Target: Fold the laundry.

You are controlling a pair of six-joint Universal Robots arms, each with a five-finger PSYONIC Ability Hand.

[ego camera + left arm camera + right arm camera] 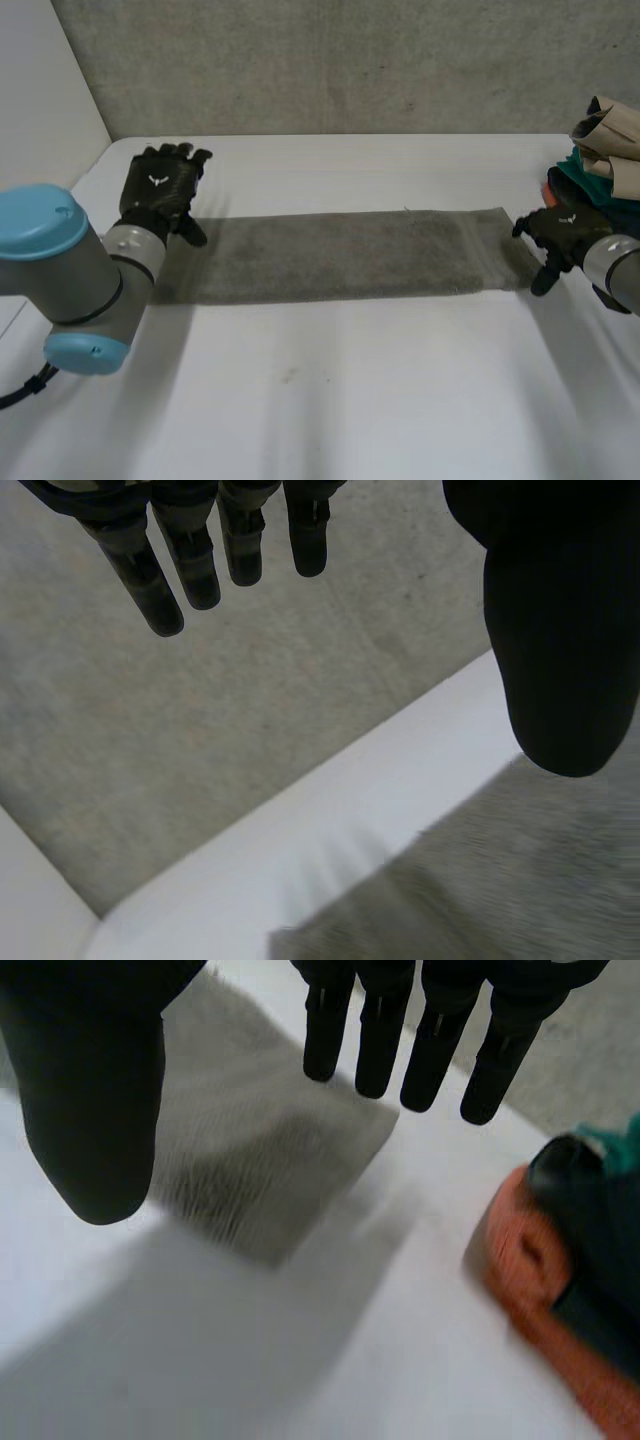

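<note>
Btwn L hand (158, 190), R hand (558, 235), towel (340, 255) flat

Soft, even light, white table (400, 390) bright, concrete wall (350, 60) dimmer

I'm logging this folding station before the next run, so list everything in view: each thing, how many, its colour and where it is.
towel: one, grey, lying flat as a long strip across the middle of the table, reaching from one hand to the other.
laundry pile: one heap, tan, teal, orange and dark pieces, at the table's right edge, beside the right hand.
table: one, white, under everything.
wall: one, grey concrete, behind the table.
left arm: one, grey with light-blue caps, at the left.
right arm: one, grey, at the right.
left hand: one, black, fingers straight, at the towel's left end, holding nothing.
right hand: one, black, fingers straight, at the towel's right end, holding nothing.
</note>
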